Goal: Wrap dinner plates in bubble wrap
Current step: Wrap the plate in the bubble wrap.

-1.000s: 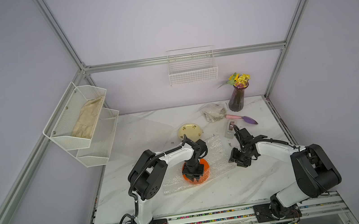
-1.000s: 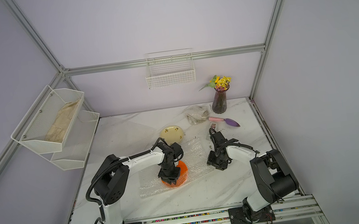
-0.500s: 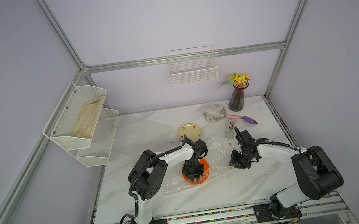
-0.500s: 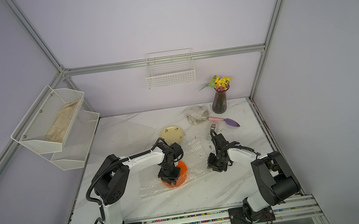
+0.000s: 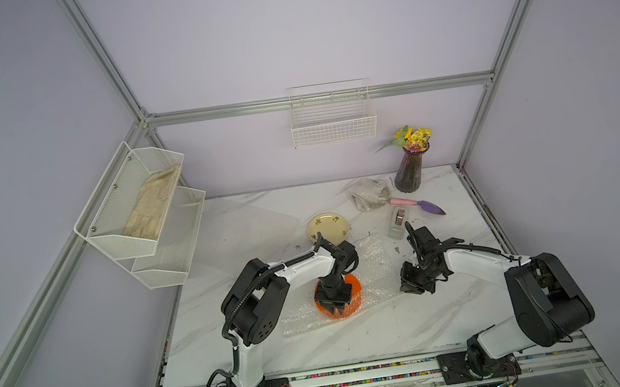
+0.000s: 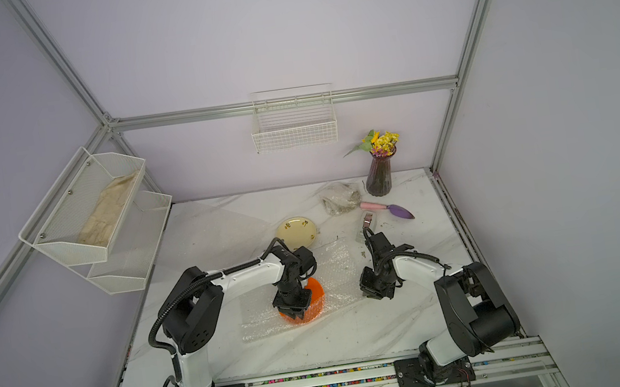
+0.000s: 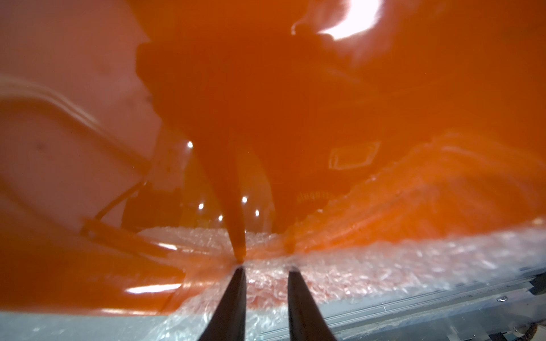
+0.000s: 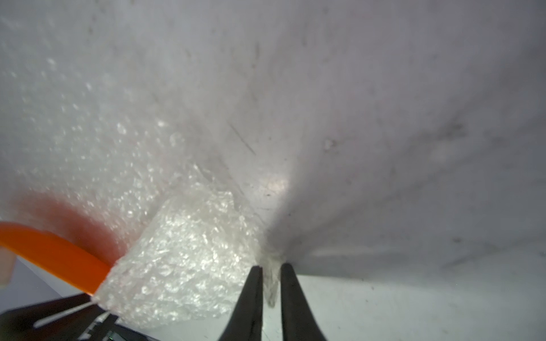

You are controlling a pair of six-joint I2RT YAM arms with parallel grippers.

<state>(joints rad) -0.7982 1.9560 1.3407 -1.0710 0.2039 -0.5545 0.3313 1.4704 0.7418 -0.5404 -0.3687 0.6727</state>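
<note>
The orange dinner plate (image 5: 354, 283) (image 6: 315, 289) lies on a clear sheet of bubble wrap (image 5: 375, 263) (image 6: 336, 264) mid-table. My left gripper (image 5: 335, 308) (image 6: 293, 311) points straight down onto it. In the left wrist view its tips (image 7: 266, 267) stand a narrow gap apart, touching the plate (image 7: 266, 88) and the wrap (image 7: 369, 265). My right gripper (image 5: 414, 288) (image 6: 374, 293) is low at the sheet's right edge. In the right wrist view it (image 8: 271, 265) is shut on a thin pinch of bubble wrap (image 8: 183, 251), with the plate's rim (image 8: 53, 251) beyond. A cream dinner plate (image 5: 328, 228) sits bare behind.
A second flat bubble wrap sheet (image 5: 247, 227) lies at the back left. A crumpled wrapped bundle (image 5: 368, 193), a grey tape dispenser (image 5: 398, 223), a purple-and-pink trowel (image 5: 419, 204) and a flower vase (image 5: 411, 169) stand at the back right. Wall shelves (image 5: 139, 208) hold a beige cloth.
My right gripper has closed from open onto the edge of the bubble wrap, shifting slightly toward the table's front. The left arm stays on the orange plate.
</note>
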